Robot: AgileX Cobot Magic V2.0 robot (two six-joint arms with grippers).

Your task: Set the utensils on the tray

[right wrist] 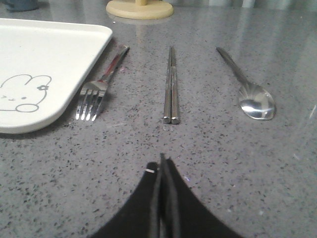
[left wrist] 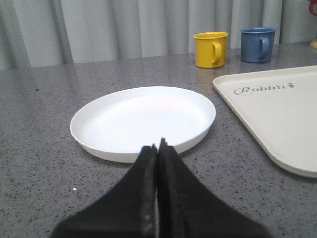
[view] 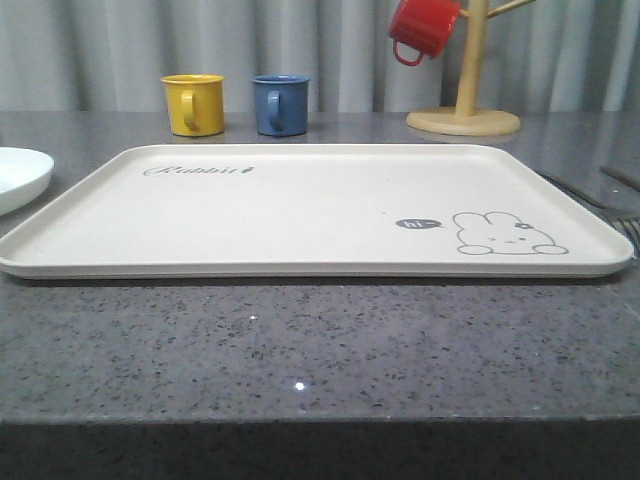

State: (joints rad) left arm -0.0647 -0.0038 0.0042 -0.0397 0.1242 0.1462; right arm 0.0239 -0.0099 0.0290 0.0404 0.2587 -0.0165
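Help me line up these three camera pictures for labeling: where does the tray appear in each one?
Front view: the tray spans the middle, nearly edge to edge.
Left wrist view: its "Rabbit" corner sits at the right edge, beside the white plate.
Right wrist view: its bunny corner is at upper left, next to the fork.
Shared landmark: the bunny drawing, also in the right wrist view.

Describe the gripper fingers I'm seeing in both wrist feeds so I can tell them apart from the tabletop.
Both look alike: the left gripper and right gripper each have two matte black fingers, broad at the base and tapering to a narrow tip, with a thin seam running between them. The right one carries a small pale fleck near its tip. No cables or printed markings are visible.
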